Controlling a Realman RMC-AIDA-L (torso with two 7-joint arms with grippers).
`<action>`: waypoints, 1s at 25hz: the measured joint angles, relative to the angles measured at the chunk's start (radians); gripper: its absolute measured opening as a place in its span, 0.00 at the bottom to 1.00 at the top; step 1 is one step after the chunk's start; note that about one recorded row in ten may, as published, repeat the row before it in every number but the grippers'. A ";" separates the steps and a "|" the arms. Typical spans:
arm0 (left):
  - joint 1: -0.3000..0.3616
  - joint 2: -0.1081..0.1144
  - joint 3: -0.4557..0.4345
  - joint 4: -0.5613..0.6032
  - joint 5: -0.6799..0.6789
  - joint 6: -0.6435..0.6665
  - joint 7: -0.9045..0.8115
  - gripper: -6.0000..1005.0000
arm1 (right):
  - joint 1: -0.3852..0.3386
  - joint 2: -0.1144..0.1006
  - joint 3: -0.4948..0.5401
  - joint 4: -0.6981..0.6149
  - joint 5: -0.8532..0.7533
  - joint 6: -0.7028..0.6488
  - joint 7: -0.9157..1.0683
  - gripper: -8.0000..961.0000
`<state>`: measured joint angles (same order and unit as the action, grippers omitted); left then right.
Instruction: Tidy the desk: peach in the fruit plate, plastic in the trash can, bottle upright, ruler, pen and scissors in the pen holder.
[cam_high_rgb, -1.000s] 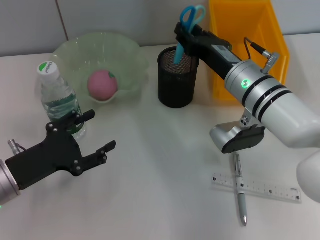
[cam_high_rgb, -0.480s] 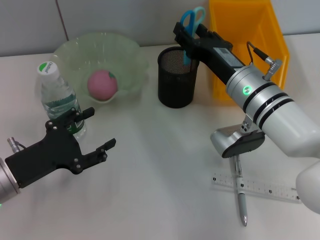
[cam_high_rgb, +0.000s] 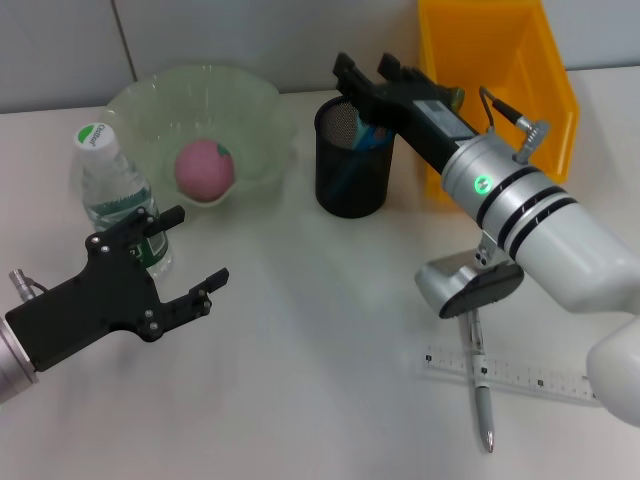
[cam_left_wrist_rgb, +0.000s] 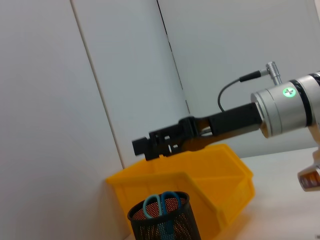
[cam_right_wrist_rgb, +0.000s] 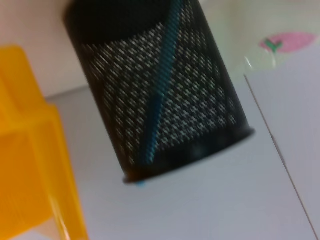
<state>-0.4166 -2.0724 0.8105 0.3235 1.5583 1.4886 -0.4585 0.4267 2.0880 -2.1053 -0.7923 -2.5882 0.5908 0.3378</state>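
Observation:
My right gripper (cam_high_rgb: 367, 72) hangs open just above the black mesh pen holder (cam_high_rgb: 354, 165). The blue scissors (cam_high_rgb: 371, 136) stand inside the holder, free of the fingers; the left wrist view shows their loop handles (cam_left_wrist_rgb: 161, 202) below the rim. The peach (cam_high_rgb: 205, 168) lies in the pale-green fruit plate (cam_high_rgb: 150, 100). The bottle (cam_high_rgb: 113, 192) stands upright at the left, and my left gripper (cam_high_rgb: 190, 248) is open beside it, holding nothing. On the desk (cam_high_rgb: 300, 350) at the front right, the pen (cam_high_rgb: 481, 385) lies across the clear ruler (cam_high_rgb: 530, 378). Plastic is in view.
The yellow trash can (cam_high_rgb: 500, 70) stands to the right of the pen holder, under my right arm. The right wrist view shows the pen holder's mesh wall (cam_right_wrist_rgb: 200, 100) close up, with the trash can's edge (cam_right_wrist_rgb: 25, 150) beside it.
The scissors have left my right gripper and dropped into the pen holder. The right gripper opened and shifted slightly left. The left arm barely moved.

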 joint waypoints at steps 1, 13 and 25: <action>0.001 0.000 0.000 0.000 -0.001 0.001 0.000 0.80 | 0.000 0.000 0.004 -0.010 0.000 0.001 0.001 0.66; -0.001 0.000 -0.001 -0.036 -0.093 0.050 -0.011 0.80 | -0.032 0.005 -0.087 -0.241 0.387 0.146 0.260 0.66; 0.042 0.008 0.001 -0.063 -0.124 0.147 -0.063 0.80 | -0.026 -0.003 -0.075 -0.474 0.804 0.038 1.156 0.65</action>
<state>-0.3748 -2.0643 0.8110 0.2608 1.4338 1.6352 -0.5210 0.4010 2.0853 -2.1807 -1.2660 -1.7840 0.6290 1.4938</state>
